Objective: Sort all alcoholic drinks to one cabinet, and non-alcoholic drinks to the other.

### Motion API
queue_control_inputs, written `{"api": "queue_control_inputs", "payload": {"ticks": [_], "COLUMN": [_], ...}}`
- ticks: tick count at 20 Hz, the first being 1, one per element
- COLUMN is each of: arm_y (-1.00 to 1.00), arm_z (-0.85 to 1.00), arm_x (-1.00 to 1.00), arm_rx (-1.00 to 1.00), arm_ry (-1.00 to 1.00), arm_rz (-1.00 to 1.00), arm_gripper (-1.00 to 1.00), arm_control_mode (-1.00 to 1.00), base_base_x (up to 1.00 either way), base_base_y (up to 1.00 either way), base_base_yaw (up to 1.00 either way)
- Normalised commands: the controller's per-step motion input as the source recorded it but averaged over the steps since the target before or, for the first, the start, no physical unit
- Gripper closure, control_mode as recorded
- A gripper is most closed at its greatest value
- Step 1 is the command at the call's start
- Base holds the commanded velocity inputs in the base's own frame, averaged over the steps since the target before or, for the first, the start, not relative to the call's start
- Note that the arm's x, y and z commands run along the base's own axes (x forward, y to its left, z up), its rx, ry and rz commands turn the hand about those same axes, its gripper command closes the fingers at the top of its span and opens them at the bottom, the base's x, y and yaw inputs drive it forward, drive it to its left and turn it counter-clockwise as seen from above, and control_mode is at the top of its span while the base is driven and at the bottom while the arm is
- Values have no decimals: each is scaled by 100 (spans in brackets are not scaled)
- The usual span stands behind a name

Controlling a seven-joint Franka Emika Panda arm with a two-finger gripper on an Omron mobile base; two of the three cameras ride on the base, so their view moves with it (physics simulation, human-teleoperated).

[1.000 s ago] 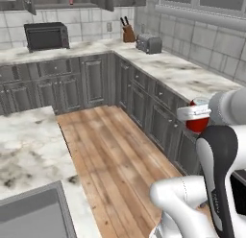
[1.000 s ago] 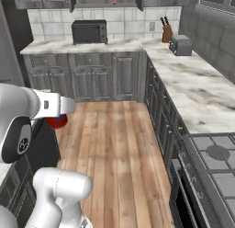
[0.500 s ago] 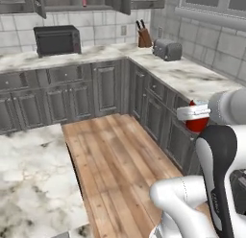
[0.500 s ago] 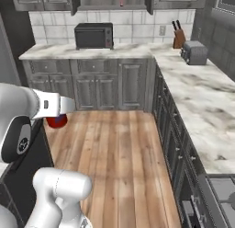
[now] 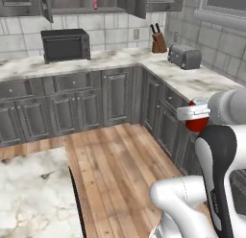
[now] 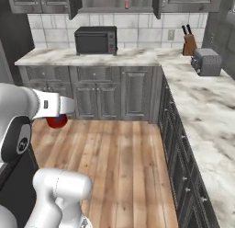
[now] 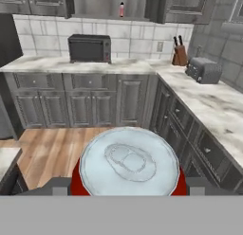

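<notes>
Hand view looks down on the silver top of the red soda can, which sits between the two dark finger tips of the pincer; the jaws stand wide and are closed on the can's sides. In the left base view the pincer carries the can out over the wood-plank floor, beside the base cabinets.

Ahead of the pincer runs an L-shaped marble counter over dark grey panelled base cabinets, with a tiled wall behind. On the counter far ahead stands a black microwave; to its right, in the corner, are a knife block and a grey toaster. Above the microwave, high and well beyond the pincer, an open wall cabinet holds the small pink bottle on its shelf floor. A second marble surface lies low to the left.

No writing or brand can be read; the can's label is hidden.
</notes>
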Motion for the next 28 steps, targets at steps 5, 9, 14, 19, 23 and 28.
{"api": "queue_control_inputs", "payload": {"ticks": [5,9,14,19,23,28], "arm_y": [0,0,0,0,0,0], "arm_z": [0,0,0,0,0,0], "arm_x": [0,0,0,0,0,0], "arm_rx": [0,0,0,0,0,0], "arm_ry": [0,0,0,0,0,0], "arm_rz": [0,0,0,0,0,0], "arm_gripper": [100,100,100,100,100,100], "arm_control_mode": [100,100,100,100,100,100], "base_base_x": [81,80,76,75,72,69], "base_base_y": [-27,-26,-23,-23,-23,-26], "base_base_yaw": [11,11,11,11,11,10]}}
